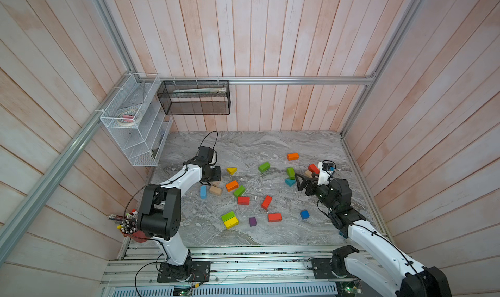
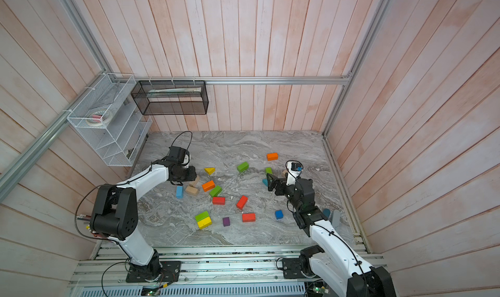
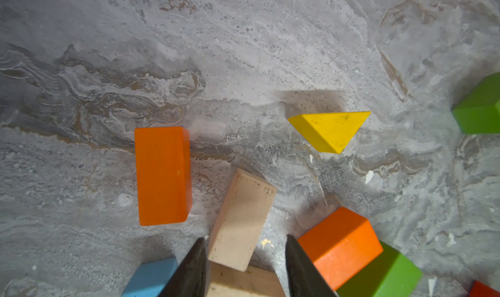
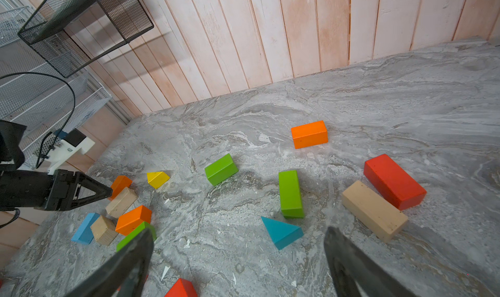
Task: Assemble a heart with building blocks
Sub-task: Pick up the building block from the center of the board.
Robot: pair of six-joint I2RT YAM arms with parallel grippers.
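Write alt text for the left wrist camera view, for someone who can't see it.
The left gripper straddles one end of a tan brick on the grey marbled table, not yet clamped. Nearby lie an orange brick, a yellow wedge, a light-blue block, and a second orange brick against a green brick.

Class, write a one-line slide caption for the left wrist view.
Left claw straddles a plain tan wooden brick; an orange wooden brick lies beside it, a yellow triangular wedge ahead.
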